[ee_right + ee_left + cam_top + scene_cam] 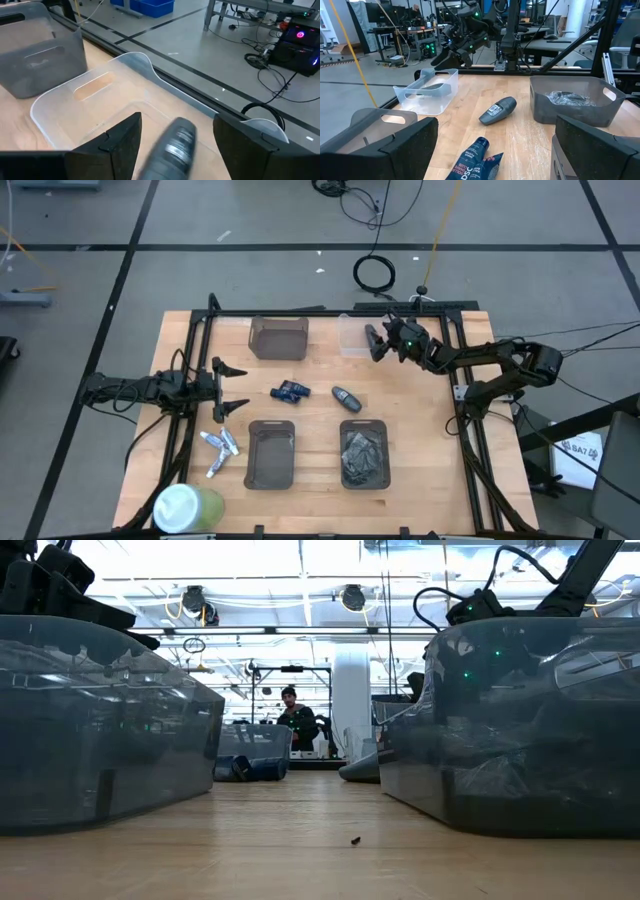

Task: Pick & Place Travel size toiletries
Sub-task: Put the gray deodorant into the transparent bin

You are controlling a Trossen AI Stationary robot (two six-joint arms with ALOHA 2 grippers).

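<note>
Right gripper (375,341) over clear bin (352,337), jaws apart, left gripper (232,389) wide open, well left of clear bin

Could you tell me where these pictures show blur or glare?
Right wrist view: the dark grey object between the open right gripper's fingers, over the clear bin, is smeared by motion. Low view: bright ceiling lights wash out the background, and the near trays loom large and dim. High view: evenly lit.
</note>
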